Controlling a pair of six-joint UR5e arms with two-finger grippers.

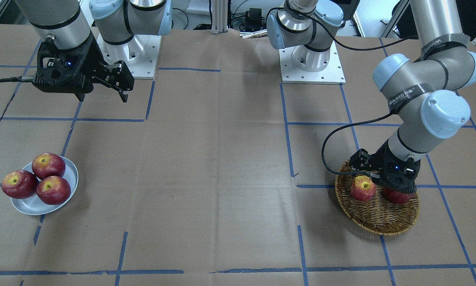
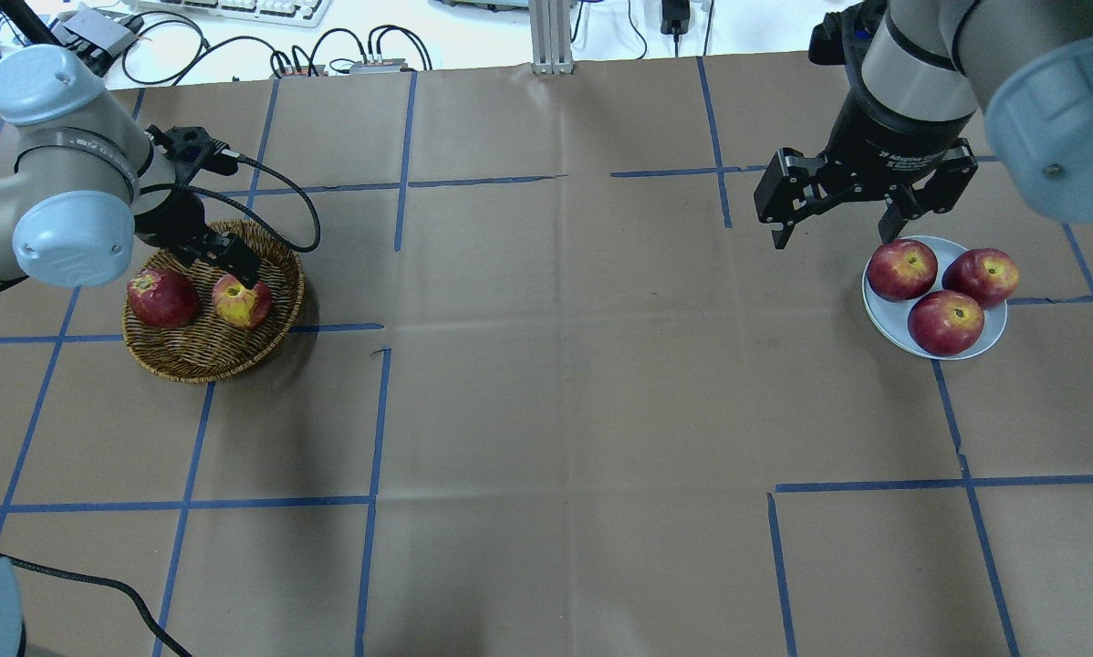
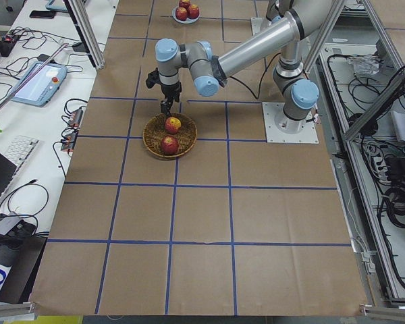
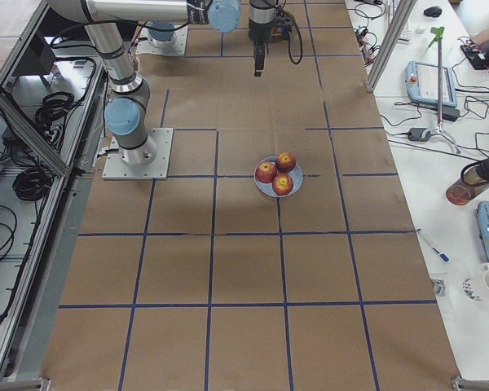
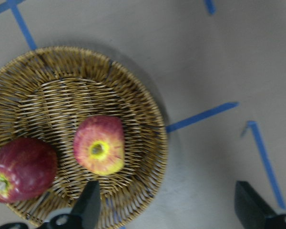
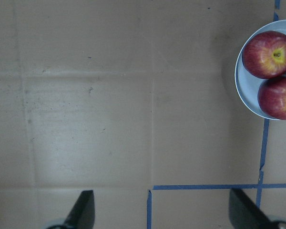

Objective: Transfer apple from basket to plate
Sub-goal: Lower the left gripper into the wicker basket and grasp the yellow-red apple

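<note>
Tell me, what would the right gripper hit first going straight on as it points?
The right gripper would probably meet bare table by the blue tape; the plate lies off to the side.

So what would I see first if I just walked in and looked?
Probably the three shiny red apples heaped on the white plate, with the right gripper hanging open in the air beside it. Then, on the other side, the wicker basket holding a dark red apple and a lighter apple with a yellow middle, and the left gripper open over the basket.
</note>
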